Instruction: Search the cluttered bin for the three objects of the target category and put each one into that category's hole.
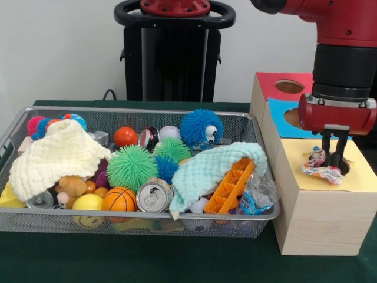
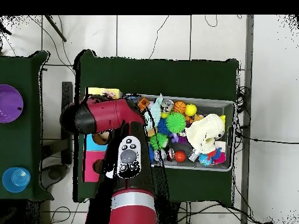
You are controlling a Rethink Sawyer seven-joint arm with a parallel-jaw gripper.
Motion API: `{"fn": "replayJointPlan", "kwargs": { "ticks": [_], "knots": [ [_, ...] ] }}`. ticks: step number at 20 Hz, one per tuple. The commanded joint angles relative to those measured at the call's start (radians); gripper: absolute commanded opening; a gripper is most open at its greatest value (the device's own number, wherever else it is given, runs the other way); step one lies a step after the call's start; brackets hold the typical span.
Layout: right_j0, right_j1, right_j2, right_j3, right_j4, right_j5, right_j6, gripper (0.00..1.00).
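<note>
The hand (image 1: 333, 154) hung over the yellow hole (image 1: 343, 167), fingers down; the crumpled wrapper (image 1: 318, 167) was at the rim at its right; it might snag there rather than drop.

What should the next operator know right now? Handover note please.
Gripper: over the yellow section of the wooden sorting box, fingers down at its hole, with a crumpled wrapper at the hole's edge. Can't tell whether it is gripped or released.
Mesh bin: still packed with balls, a soda can, cloths, an orange plastic piece and a crinkled plastic wrapper in the corner nearest the box.
Done: wrapper brought to the hole, not yet inside.
Left: drop it in, then search the bin for any remaining items of that category.
</note>
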State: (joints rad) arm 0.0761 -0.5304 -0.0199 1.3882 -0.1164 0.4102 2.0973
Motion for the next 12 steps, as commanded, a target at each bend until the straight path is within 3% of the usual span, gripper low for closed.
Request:
{"fn": "replayJointPlan", "kwargs": {
  "ticks": [1, 12],
  "knots": [
    [-0.01, 0.038, 0.012, 0.149, -0.072, 0.087, 0.001, 0.0],
    [-0.008, 0.031, -0.002, 0.136, -0.083, 0.111, -0.02, 0.0]
  ]
}}
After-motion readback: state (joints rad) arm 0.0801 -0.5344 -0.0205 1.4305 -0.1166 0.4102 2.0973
